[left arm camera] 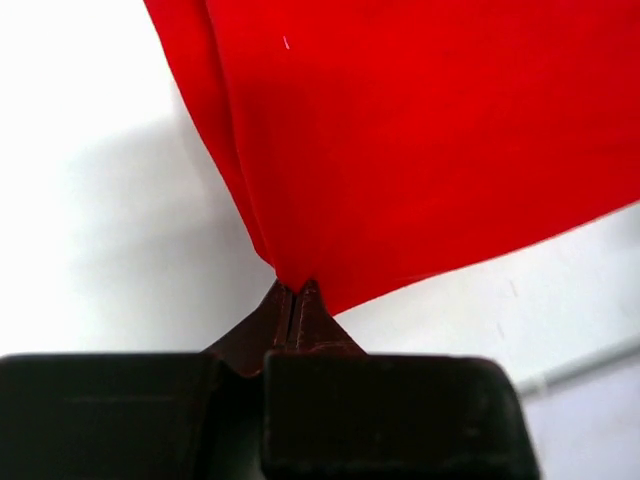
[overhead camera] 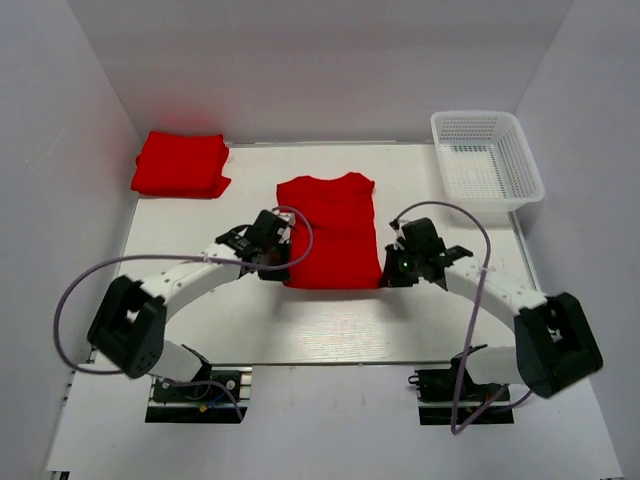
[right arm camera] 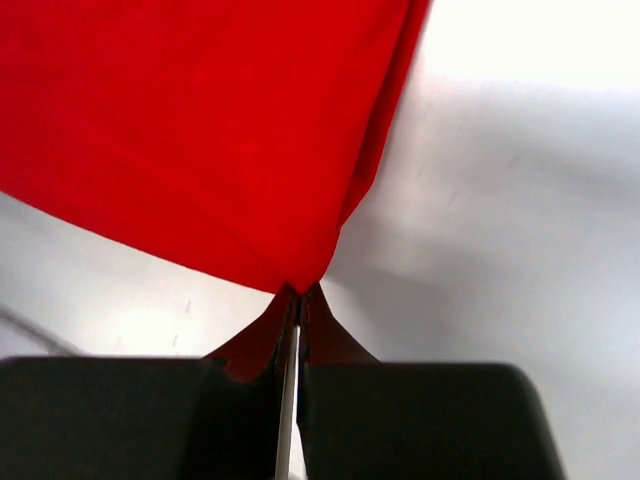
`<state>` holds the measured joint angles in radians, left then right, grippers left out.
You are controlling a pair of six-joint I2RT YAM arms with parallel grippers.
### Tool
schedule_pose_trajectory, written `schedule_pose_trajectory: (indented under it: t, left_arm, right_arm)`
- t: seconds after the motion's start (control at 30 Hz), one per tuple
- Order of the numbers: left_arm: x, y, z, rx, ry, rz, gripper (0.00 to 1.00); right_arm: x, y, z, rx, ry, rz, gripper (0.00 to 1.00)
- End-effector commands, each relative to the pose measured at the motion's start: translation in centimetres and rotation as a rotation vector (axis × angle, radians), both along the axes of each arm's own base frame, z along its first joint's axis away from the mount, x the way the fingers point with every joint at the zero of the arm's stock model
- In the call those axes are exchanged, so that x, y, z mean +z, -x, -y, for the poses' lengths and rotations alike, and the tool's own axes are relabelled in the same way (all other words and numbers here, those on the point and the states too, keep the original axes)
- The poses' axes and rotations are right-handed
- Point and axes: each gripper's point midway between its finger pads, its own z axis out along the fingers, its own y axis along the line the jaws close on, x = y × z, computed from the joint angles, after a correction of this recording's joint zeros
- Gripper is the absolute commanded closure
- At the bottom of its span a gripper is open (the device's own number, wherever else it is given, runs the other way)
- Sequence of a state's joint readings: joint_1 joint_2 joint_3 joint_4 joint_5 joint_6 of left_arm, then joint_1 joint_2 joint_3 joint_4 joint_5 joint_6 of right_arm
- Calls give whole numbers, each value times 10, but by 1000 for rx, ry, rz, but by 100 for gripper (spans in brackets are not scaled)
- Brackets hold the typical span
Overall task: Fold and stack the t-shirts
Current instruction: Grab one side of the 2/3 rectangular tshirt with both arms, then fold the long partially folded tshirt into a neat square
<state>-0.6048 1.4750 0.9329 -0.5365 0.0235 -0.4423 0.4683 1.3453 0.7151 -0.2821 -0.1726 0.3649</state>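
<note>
A flat white table (overhead camera: 330, 325) enclosed by plain white walls fills the top view. A bright red soft-fabric t-shirt (overhead camera: 330, 235), partly folded into a smooth oblong, lies at the table centre with its collar toward the far edge. A stack of folded red t-shirts (overhead camera: 180, 165) sits at the far left corner. A white plastic mesh basket (overhead camera: 476, 116), rectangular, sits at the far right corner. The left gripper (overhead camera: 281, 268) meets the shirt's near left corner, and the right gripper (overhead camera: 386, 270) meets its near right corner.

Left wrist view: the left gripper (left arm camera: 297, 295) has its dark fingers pressed together, pinching a pointed cloth corner. The fabric (left arm camera: 430, 140) shows one long crease and casts a soft shadow.

Right wrist view: the right gripper (right arm camera: 297, 298) likewise pinches a cloth corner (right arm camera: 190, 130) between closed fingers.
</note>
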Motion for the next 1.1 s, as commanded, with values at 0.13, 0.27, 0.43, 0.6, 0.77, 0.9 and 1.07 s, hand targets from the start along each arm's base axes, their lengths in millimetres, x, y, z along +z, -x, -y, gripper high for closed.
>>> schedule_pose_trajectory:
  t: [0.13, 0.27, 0.43, 0.6, 0.77, 0.9, 1.07]
  left_arm:
    - [61, 48, 7, -5, 159, -19, 100]
    - [83, 40, 7, 18, 145, -5, 100]
    - [118, 10, 3, 130, 154, 80, 100]
    - [139, -17, -4, 236, 111, 153, 100]
    - [134, -48, -15, 363, 16, 163, 100]
    - [137, -71, -22, 443, 19, 186, 100]
    - [151, -102, -39, 511, 17, 253, 100]
  right_arm:
    - [36, 45, 8, 17, -27, -9, 100]
    - [72, 28, 9, -16, -35, 102, 100]
    - [110, -6, 5, -35, -34, 238, 100]
    - [117, -37, 2, -71, 19, 248, 100]
    - [135, -77, -5, -108, 43, 300, 100]
    - [153, -110, -7, -140, 60, 349, 100]
    - [163, -144, -15, -133, 58, 377, 100]
